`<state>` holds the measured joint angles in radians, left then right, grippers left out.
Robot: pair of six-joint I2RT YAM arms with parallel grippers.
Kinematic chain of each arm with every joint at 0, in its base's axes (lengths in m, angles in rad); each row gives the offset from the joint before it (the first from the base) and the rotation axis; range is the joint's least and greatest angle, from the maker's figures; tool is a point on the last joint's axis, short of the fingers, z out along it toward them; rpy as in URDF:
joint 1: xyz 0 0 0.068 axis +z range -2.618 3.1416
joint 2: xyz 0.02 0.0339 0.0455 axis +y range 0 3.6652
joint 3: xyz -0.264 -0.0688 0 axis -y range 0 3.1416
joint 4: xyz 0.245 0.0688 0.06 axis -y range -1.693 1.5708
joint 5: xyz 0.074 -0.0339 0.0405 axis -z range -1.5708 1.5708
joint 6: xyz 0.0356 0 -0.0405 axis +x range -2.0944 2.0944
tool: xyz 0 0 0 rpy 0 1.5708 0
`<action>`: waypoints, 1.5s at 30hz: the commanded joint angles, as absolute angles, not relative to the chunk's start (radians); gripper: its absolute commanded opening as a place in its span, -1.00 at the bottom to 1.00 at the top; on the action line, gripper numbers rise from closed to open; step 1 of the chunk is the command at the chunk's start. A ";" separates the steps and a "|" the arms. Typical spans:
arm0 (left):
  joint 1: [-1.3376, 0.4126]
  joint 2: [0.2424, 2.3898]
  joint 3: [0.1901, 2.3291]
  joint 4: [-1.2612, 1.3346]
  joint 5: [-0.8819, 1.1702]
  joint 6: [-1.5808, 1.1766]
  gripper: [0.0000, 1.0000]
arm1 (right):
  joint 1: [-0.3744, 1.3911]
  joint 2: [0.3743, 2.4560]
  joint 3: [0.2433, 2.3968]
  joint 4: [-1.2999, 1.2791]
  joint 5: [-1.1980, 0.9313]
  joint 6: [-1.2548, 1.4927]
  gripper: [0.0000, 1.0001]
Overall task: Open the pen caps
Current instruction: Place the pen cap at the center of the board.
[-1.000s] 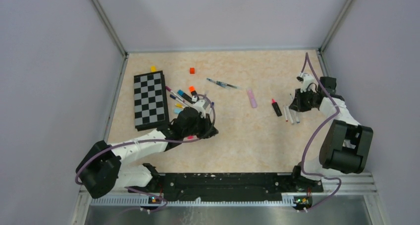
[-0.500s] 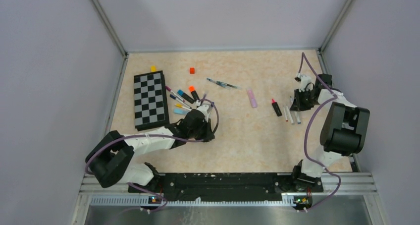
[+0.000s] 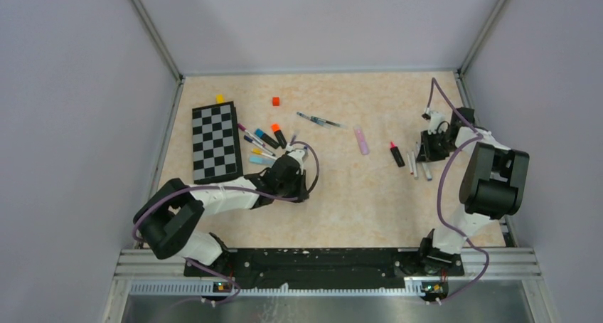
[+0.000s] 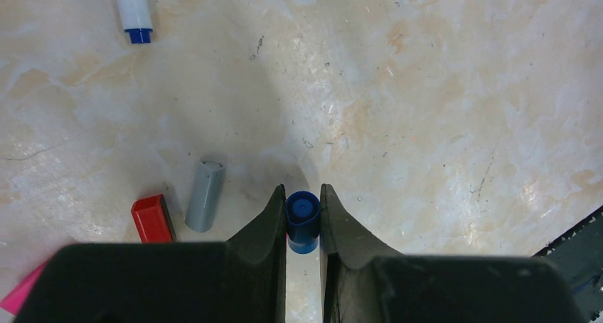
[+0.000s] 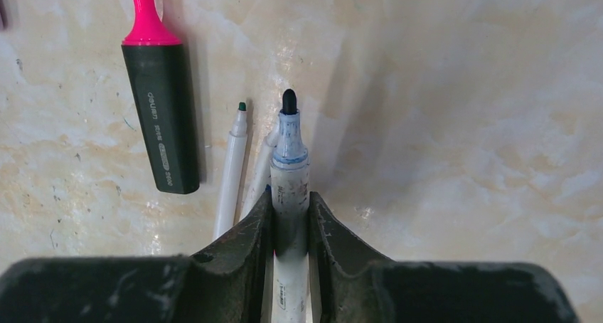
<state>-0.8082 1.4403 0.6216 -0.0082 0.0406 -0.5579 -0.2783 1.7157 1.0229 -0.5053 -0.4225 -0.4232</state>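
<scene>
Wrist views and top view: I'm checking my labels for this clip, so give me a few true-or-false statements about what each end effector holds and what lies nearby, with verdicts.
1. The left end effector is shut on a blue cap. True.
2. The right end effector grips a capped marker. False: the white marker between its fingers shows a bare dark tip.
3. A grey cap lies beside a red cap on the table. True.
4. The black highlighter has a yellow tip. False: the black highlighter's tip is pink.
5. The checkerboard lies by the right arm. False: the checkerboard lies on the left arm's side.
</scene>
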 commanded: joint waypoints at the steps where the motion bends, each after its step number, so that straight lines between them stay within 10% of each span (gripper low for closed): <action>1: -0.814 1.466 0.670 -0.037 0.009 -0.527 -0.69 | -0.292 1.728 1.061 -0.510 -0.416 -0.419 -0.63; 35: -0.821 1.265 0.712 -0.114 -0.113 -0.437 -0.11 | -0.347 1.613 1.040 -0.561 -0.558 -0.457 -0.34; 45: -0.768 1.245 0.757 -0.059 -0.247 -0.229 0.94 | -0.348 1.464 1.014 -0.593 -0.699 -0.489 -0.29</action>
<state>-0.8059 1.2461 0.6949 -0.1200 -0.1928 -0.3321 -0.3382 1.5501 1.0222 -0.5697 -0.5720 -0.4580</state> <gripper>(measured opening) 0.888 0.346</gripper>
